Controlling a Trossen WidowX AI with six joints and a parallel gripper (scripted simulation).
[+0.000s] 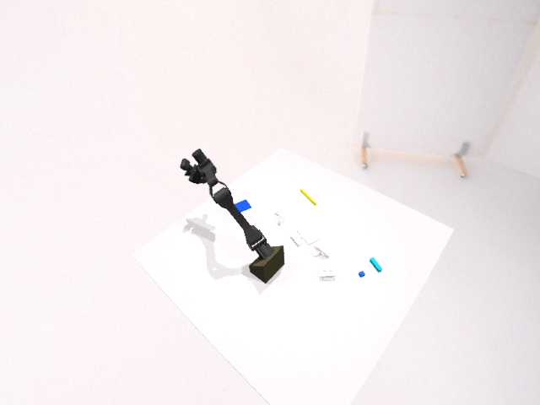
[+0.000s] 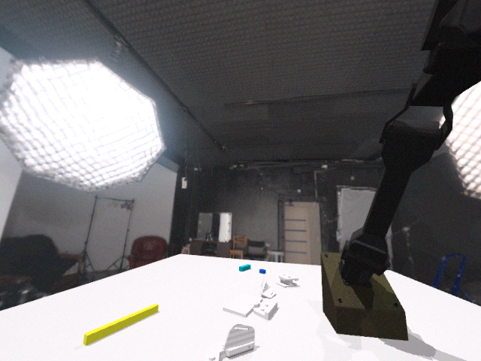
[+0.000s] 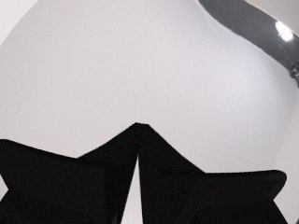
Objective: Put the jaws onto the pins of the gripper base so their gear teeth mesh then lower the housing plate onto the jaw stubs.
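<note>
The gripper (image 1: 185,164) (image 3: 141,130) is closed on nothing, raised at 11 o'clock from the base (image 1: 273,267) (image 2: 369,322) in the top view; the task's white parts lie unassembled on the table (image 1: 305,322) (image 2: 186,287); from the base, the block (image 1: 297,239) (image 2: 266,309) and the flat piece (image 1: 311,240) (image 2: 237,307) sit near 2 o'clock, just beside each other; the yellow bar (image 1: 308,197) (image 2: 121,324) is at 1 o'clock, the cyan bar (image 1: 375,264) (image 2: 244,267) at 3.
</note>
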